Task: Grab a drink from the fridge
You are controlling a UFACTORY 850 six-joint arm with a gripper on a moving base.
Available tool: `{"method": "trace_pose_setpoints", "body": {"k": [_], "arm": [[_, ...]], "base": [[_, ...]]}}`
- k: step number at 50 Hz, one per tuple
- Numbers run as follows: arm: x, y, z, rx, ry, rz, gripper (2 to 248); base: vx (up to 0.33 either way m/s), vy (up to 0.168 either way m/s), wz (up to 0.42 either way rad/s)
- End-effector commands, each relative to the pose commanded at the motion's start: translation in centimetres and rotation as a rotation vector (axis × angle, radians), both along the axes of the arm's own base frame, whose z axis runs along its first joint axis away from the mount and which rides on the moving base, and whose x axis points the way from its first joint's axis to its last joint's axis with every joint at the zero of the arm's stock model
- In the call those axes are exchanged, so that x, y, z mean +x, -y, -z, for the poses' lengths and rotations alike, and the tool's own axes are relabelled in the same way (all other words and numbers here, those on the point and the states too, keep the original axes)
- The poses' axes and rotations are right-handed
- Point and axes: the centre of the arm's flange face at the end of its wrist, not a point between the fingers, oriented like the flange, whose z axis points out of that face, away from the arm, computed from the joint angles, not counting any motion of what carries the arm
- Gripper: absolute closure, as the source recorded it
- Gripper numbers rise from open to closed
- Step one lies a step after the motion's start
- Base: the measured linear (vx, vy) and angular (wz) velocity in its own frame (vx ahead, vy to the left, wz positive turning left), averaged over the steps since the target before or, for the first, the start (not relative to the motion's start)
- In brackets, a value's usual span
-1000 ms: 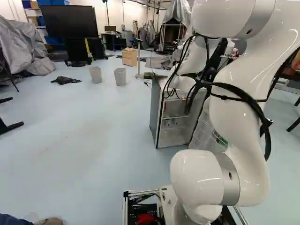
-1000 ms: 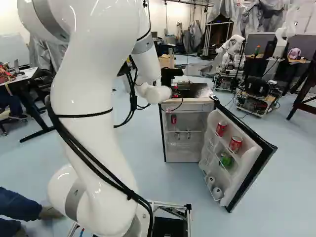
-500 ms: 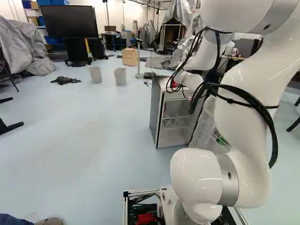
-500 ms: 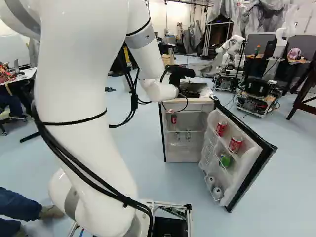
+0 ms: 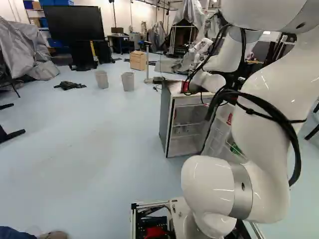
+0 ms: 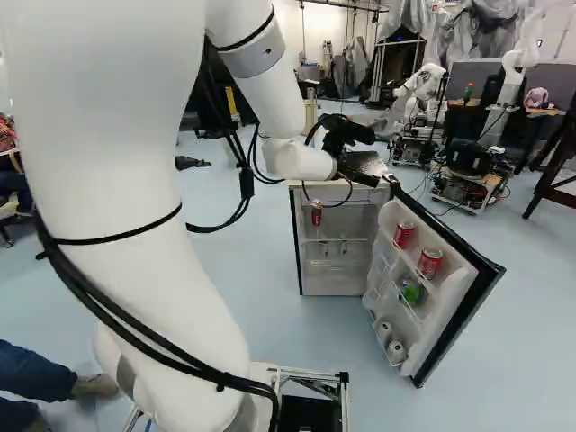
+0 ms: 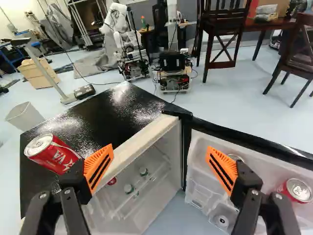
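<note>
The claw (image 6: 362,176) is staying wide open near the top of the fridge (image 5: 167,119), and it is holding nothing. One red can (image 7: 53,155) is standing on the fridge, two others (image 6: 429,263) are sitting in its opened door (image 6: 461,301).

Looks bright and fairly even, apparently lit from overhead. In wrist view, getting speckled white glare on fridge top (image 7: 117,100) ahead of gripper (image 6: 360,176), plus a small glint on can (image 7: 54,155) beside it. Drops to soft grey shade inside fridge (image 7: 159,191), beyond and between fingers. Behind gripper, in both base views, seeing thin streak highlights and near-white patches on arm (image 5: 269,129). Spreads as a pale, diffuse sheen over floor (image 5: 94,144). Goes dark under table (image 7: 276,25), well ahead of gripper. Too small there for fine detail.
</note>
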Motion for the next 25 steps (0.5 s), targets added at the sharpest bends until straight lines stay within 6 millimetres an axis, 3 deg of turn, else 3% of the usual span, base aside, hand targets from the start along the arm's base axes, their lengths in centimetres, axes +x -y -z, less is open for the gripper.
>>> {"method": "trace_pose_setpoints", "body": {"k": [25], "arm": [[-3.5, 2.4, -1.3, 0.133, -0.069, 0.066, 3]], "base": [[0.000, 0.000, 0.000]]}}
